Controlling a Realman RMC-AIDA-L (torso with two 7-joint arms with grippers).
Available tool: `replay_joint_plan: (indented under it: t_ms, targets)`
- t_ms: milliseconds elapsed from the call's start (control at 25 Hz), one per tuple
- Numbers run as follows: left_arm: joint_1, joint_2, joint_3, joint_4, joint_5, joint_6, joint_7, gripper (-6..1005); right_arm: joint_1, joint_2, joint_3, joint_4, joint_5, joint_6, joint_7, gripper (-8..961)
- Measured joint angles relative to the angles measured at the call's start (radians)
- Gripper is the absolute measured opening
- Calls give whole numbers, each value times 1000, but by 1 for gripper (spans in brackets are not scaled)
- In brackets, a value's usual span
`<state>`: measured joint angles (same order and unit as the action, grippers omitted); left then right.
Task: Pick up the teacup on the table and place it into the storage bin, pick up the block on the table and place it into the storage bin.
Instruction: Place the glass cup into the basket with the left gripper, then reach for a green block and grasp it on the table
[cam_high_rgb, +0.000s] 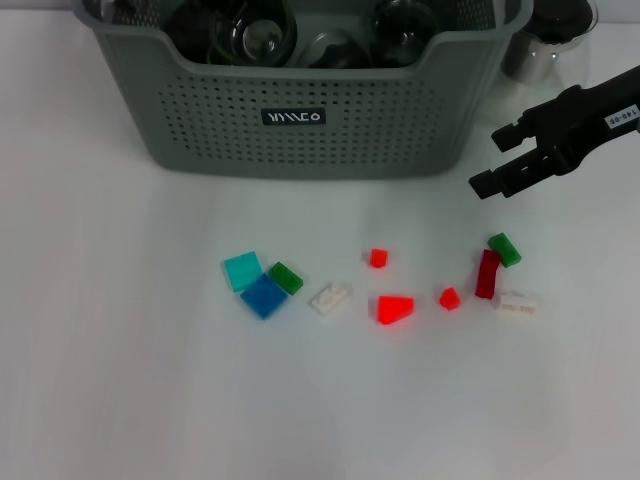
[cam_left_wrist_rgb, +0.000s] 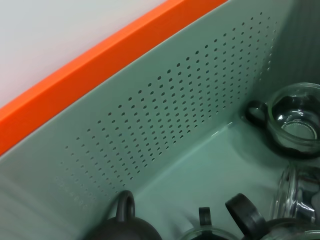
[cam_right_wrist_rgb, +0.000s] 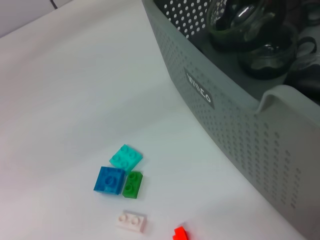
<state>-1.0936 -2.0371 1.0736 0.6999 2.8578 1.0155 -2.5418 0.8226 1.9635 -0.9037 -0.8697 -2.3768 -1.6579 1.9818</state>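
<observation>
The grey-green storage bin (cam_high_rgb: 300, 150) stands at the far side of the table and holds several glass teacups (cam_high_rgb: 250, 35) with black handles. Coloured blocks lie scattered in front of it: teal (cam_high_rgb: 242, 270), blue (cam_high_rgb: 264, 296), green (cam_high_rgb: 286, 277), white (cam_high_rgb: 330, 298), a red wedge (cam_high_rgb: 395, 309) and a dark red bar (cam_high_rgb: 488, 274). My right gripper (cam_high_rgb: 495, 160) hovers open and empty by the bin's near right corner, above the dark red bar. The right wrist view shows the bin wall (cam_right_wrist_rgb: 240, 130) and the teal block (cam_right_wrist_rgb: 126, 157). The left wrist view looks into the bin (cam_left_wrist_rgb: 165, 130) at a teacup (cam_left_wrist_rgb: 292, 122).
A clear glass vessel (cam_high_rgb: 548, 42) stands outside the bin at its far right corner. More small blocks lie at the right: two red (cam_high_rgb: 377, 258) (cam_high_rgb: 449, 298), a green one (cam_high_rgb: 504, 249) and a white one (cam_high_rgb: 516, 305). An orange strip (cam_left_wrist_rgb: 90, 70) runs behind the bin.
</observation>
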Motion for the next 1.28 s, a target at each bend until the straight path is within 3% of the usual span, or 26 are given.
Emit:
replay_joint_plan:
  t_ms: [440,560,680,760,960,1160,1280]
  targets:
    - [0,0,0,5,0,0,0,86,4,2,0,0,-2,1,0,915]
    - [0,0,0,7,0,1,0,296,4,2,0,0,-2,1,0,915]
    - [0,1,0,16,0,4,0,381,4,1,2,0,-2,1,0,914]
    - [9,-1,0,65,0,29,0,437,4,-1,3,0,-2,1,0,914]
    - [31,-19,-14,197,-4,99,0,441,4,-3,1,-1,-2,1,0,914]
    - [60,-61,-83,401,-27,200,2,497,4,-7,0,-6,-2,2,0,914]
    - [102,-80,-125,547,-124,283,18,538,4,-9,0,-9,-2,1,0,914]
